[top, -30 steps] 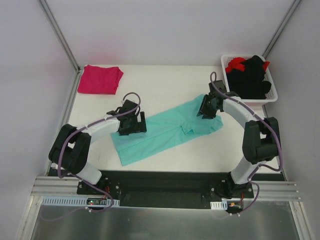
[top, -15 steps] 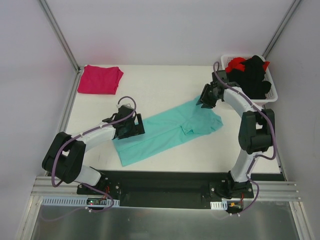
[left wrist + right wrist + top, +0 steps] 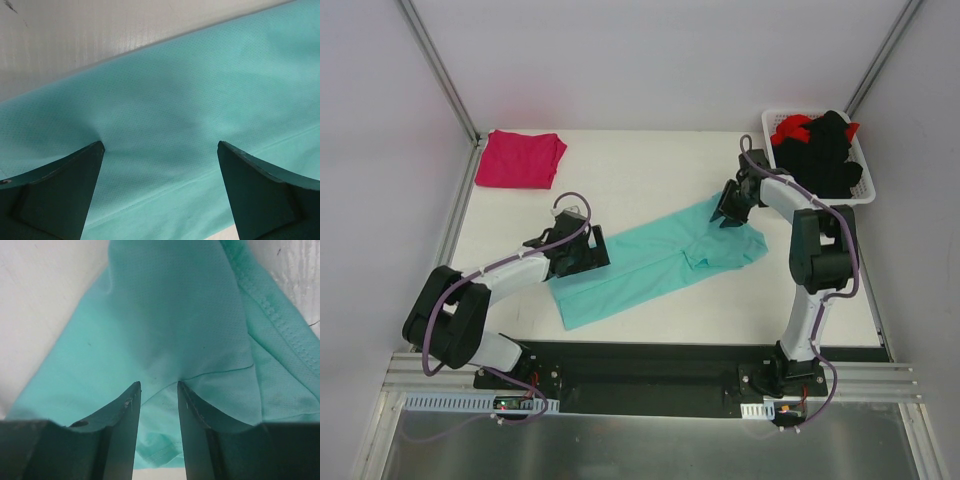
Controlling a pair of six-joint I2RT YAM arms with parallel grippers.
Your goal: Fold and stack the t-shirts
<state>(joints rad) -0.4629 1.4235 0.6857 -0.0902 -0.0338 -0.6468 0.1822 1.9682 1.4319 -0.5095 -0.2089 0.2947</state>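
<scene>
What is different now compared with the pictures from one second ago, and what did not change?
The right tool moved slightly toward the far edge of the teal t-shirt, its elbow swinging inward. The left elbow drew back toward the near edge; the left tool barely shifted. Nothing was visibly gripped or released. The teal t-shirt, the pink t-shirt and the basket stayed put.

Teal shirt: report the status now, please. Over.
Left gripper wide open, tips on teal shirt. Right gripper narrow on its right end, grip unclear. Nothing else lies on the shirt.
</scene>
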